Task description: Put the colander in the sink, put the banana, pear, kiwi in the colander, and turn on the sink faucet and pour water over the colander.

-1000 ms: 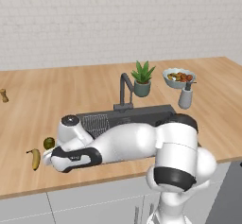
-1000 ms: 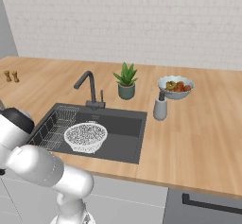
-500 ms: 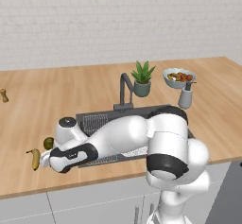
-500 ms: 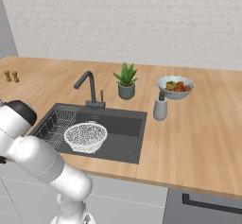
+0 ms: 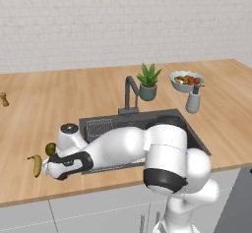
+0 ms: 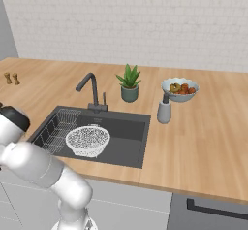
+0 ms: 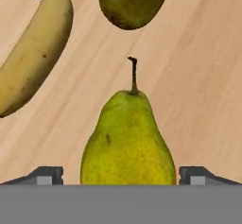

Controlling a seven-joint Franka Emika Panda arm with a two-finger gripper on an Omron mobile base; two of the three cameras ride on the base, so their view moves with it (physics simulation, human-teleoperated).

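a wide wooden counter [image 5: 59,89] runs below a pale brick wall, with the dark grey sink [image 6: 127,144] cut into its middle. the white robot arm [image 5: 123,146] bends low across the front of the sink and reaches out to the counter on the sink's left side, where the fruit lies.

inside the sink, the white speckled colander [image 6: 87,139] already sits upright on the basin floor, just beside the wire rack [image 6: 59,126] at the left end. it looks placed there to receive the fruit, and it is empty so far. the dark sink faucet [image 6: 90,90] stands behind the basin with no stream running, which fits a task whose rinsing step comes last.

behind the sink are a small potted plant [image 6: 129,83], a bowl of red-orange fruit [image 6: 179,88] and a grey dispenser bottle [image 6: 164,110], none of them part of the job.

on the bare counter, the banana [image 5: 36,164] lies flat near the front edge, with the kiwi [image 5: 50,149] just beside it.

in the hand view, the pear [image 7: 127,140] lies on the wood with its stem pointing away from the camera, the banana to its upper left and the kiwi beyond the stem. the gripper [image 7: 121,176] is spread wide, one dark fingertip on each side of the pear's broad body with a clear gap on both sides, holding nothing. it seems lined up to close on the pear first.
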